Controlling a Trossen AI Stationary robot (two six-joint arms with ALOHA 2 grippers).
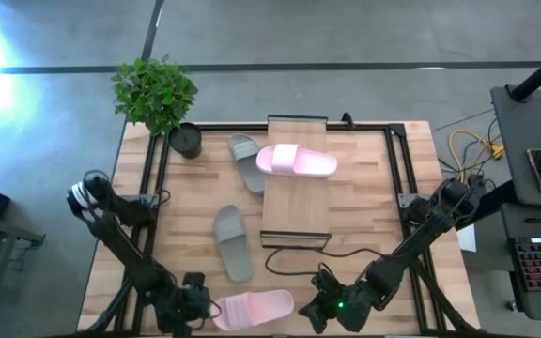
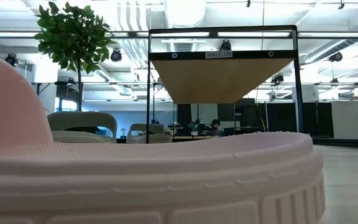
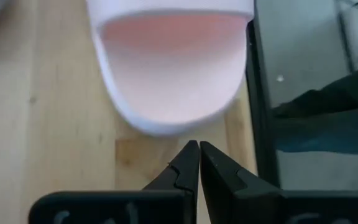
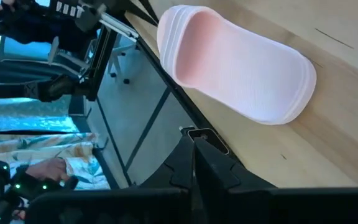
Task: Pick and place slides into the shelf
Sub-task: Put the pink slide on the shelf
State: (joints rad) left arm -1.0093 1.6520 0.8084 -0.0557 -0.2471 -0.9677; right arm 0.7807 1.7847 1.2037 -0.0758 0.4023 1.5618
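A pale pink slide lies flat on its sole at the table's near edge and fills the front of the low view. My left gripper is shut just off the slide's left end, with a strip of bare wood between its tips and the slide. My right gripper is shut off the slide's right end, farther away. A second pink slide lies on top of the shelf. One grey-green slide lies left of the shelf, another lies nearer the front.
A potted plant in a dark pot stands at the far left corner. A black cable loops on the table in front of the shelf. A dark metal frame runs around the table. Bare wood shows right of the shelf.
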